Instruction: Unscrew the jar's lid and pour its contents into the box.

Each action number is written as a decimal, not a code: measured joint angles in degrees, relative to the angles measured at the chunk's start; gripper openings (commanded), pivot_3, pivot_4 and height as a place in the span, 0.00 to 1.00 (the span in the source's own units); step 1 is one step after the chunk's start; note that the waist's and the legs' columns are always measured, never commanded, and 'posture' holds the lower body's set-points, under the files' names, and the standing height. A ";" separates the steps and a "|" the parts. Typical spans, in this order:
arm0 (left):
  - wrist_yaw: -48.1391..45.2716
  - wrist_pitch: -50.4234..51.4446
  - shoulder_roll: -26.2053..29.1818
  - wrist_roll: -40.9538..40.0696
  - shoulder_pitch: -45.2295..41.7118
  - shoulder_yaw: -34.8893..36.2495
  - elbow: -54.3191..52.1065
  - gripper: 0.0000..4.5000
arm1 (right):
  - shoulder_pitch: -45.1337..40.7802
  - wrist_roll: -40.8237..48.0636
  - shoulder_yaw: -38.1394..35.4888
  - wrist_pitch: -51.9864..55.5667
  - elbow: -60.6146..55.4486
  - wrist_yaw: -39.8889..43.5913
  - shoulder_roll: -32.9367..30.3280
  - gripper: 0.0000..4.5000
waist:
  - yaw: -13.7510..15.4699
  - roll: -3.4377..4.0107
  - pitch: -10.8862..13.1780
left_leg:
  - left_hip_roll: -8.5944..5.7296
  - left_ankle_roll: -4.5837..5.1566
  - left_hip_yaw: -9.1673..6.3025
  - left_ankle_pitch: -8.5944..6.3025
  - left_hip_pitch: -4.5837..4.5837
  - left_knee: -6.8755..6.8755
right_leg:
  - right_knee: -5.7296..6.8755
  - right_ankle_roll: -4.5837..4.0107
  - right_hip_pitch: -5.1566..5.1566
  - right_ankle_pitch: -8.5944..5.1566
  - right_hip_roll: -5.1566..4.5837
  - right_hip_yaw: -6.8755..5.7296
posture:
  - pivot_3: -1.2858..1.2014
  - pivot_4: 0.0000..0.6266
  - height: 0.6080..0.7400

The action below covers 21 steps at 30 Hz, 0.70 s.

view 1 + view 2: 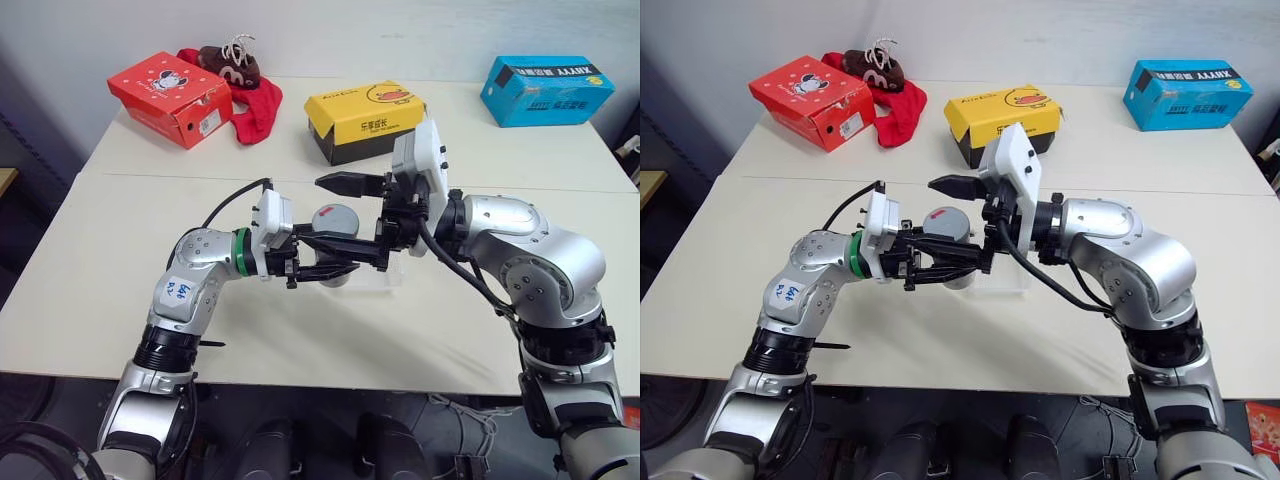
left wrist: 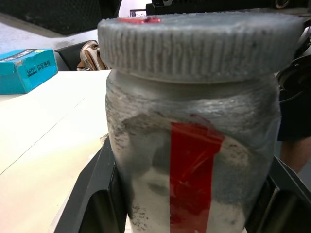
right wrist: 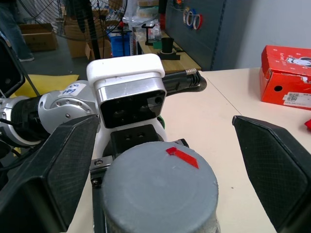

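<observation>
While the left gripper (image 1: 335, 268) clamps its black fingers (image 2: 99, 199) on the jar (image 2: 192, 165) at centre frame, the grey lid (image 3: 158, 189) sits screwed on top, a red mark on it. Right gripper (image 3: 158, 160) hovers around that lid, fingers spread wide, touching nothing. Just below the jar, the clear box (image 1: 385, 277) rests on the white table (image 1: 120, 290). Yellow-and-black carton (image 1: 362, 120) sits above centre, red shoebox (image 1: 170, 97) upper left.
</observation>
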 measured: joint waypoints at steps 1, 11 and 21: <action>0.01 0.00 -0.09 0.00 -0.02 0.00 0.00 0.52 | 0.00 -0.25 0.04 -0.20 0.29 0.01 0.24 0.99 | 0.00 0.00 0.00 | 0.00 0.00 0.00 0.00 0.00 0.00 | 0.01 0.00 -0.01 0.00 0.00 0.00 | 0.52 0.24 1.00; 0.82 0.25 -0.25 0.03 -0.01 -0.01 0.00 0.52 | 0.01 -2.19 0.06 -2.25 3.71 2.02 1.10 0.99 | -0.01 0.00 0.00 | 0.00 0.00 0.02 0.00 -0.02 0.04 | 0.12 0.00 -0.08 0.00 -0.01 0.04 | 0.52 0.24 1.00; 1.16 0.47 -0.20 0.03 0.01 0.00 0.00 0.52 | 0.01 -2.89 0.00 -3.07 4.36 3.95 0.05 0.99 | -0.01 0.00 0.00 | 0.00 0.00 0.05 0.00 -0.08 0.08 | 0.15 0.00 -0.14 0.00 -0.01 0.06 | 0.52 0.24 1.00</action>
